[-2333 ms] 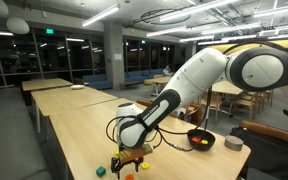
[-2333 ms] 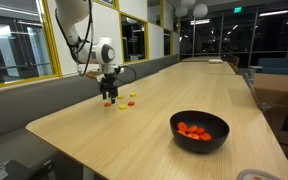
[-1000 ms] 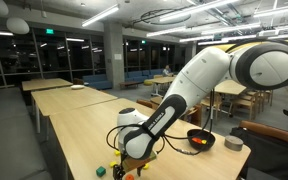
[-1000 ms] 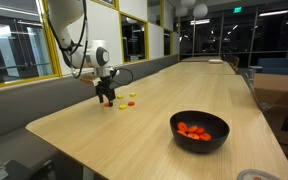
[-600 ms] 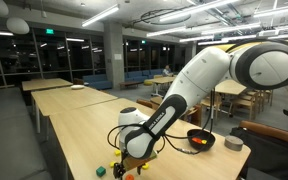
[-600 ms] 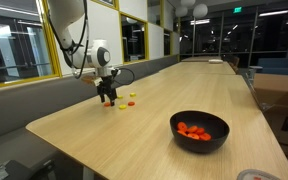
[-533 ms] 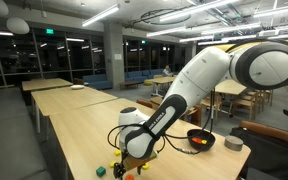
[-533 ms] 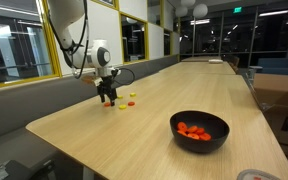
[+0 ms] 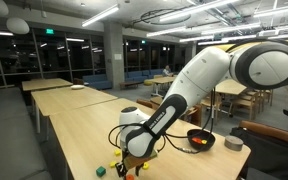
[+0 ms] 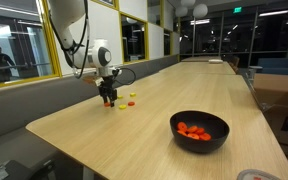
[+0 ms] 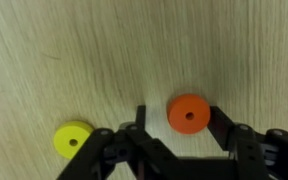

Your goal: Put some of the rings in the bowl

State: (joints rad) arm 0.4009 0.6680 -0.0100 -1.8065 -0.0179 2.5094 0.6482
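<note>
In the wrist view a small orange ring (image 11: 189, 115) lies flat on the wooden table between the fingers of my gripper (image 11: 180, 113). The jaws are half closed around it: the right finger (image 11: 222, 124) is at its edge, and a gap shows on the left side. A yellow ring (image 11: 73, 139) lies just left of the fingers. In both exterior views the gripper (image 9: 132, 166) (image 10: 108, 98) is down at the table among loose rings (image 10: 131, 97). The black bowl (image 10: 176, 123) (image 9: 201, 146) stands well apart and holds several orange rings (image 10: 194, 130).
A green block (image 9: 100, 171) lies near the gripper. A grey round container (image 9: 234, 144) sits beyond the bowl. The table edge and a bench run close to the gripper (image 10: 44, 150). Other tables and chairs stand behind.
The arm has come down to the table over the loose rings. Within the last half second the jaws have narrowed around the orange ring.
</note>
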